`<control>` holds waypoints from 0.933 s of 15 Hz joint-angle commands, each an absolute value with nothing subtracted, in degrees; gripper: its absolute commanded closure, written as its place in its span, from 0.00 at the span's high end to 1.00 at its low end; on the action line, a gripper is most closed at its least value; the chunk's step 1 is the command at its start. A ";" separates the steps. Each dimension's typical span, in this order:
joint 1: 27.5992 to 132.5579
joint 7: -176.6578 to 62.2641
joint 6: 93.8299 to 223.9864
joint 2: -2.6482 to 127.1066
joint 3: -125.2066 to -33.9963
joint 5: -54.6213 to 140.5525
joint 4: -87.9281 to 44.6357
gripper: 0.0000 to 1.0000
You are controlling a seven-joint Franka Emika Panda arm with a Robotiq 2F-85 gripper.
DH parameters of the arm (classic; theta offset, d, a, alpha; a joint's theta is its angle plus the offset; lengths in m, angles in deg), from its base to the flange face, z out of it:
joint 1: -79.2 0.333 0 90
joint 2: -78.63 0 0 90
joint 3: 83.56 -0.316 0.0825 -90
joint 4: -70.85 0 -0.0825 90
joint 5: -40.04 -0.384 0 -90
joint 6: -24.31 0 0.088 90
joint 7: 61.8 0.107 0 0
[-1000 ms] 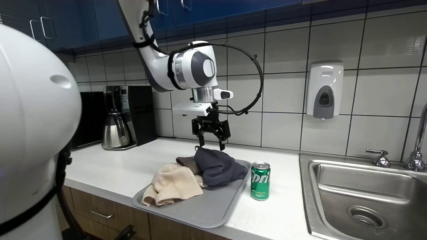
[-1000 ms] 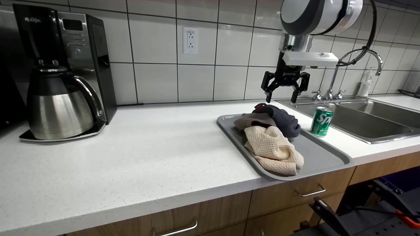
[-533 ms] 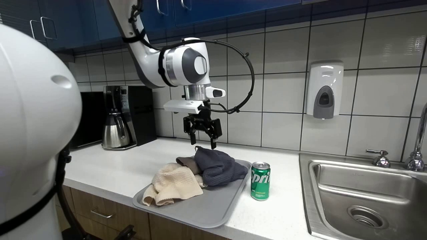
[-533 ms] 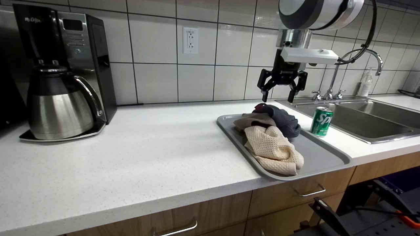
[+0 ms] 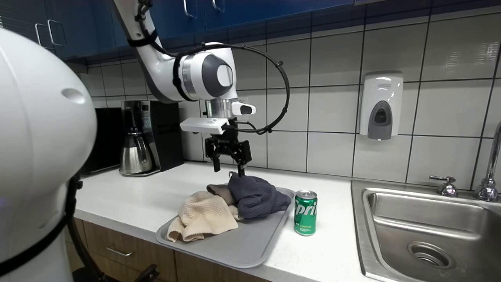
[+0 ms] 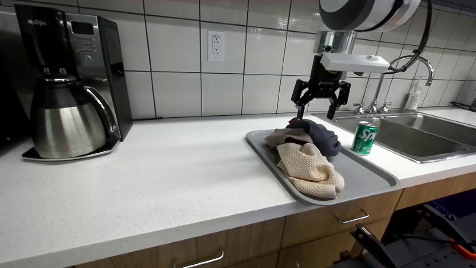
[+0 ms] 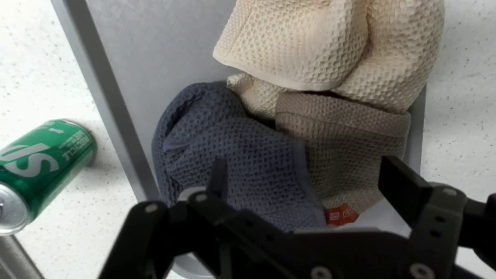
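My gripper points down with its fingers wide apart and nothing between them. It hangs over the back end of a grey tray, nearest to a bunched navy cloth. In both exterior views a fingertip overlaps the top of that cloth; whether it touches, I cannot tell. In the wrist view one finger stands over the navy cloth, while the other is near the edge of a brown cloth with a red tag. A crumpled cream cloth lies in front of both on the tray.
A green can stands upright on the counter beside the tray. Beyond it is a steel sink with a faucet. A coffee maker with a steel carafe stands further along. Behind the tray rises a tiled wall.
The open gripper has shifted leftward in an exterior view, away from the can's side, but has hardly moved in another. The cloths, tray and can have stayed put.
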State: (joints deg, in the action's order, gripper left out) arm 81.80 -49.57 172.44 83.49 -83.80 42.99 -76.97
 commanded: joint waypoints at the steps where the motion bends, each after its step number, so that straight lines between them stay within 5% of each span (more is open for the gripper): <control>1: 81.39 -51.73 170.27 89.92 -84.65 42.51 -81.48 1.00; 14: 80.92 -50.89 171.17 90.24 -85.33 42.58 -83.08 1.00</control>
State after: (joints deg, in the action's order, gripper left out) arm 81.79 -50.59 171.28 90.19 -84.44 42.95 -83.12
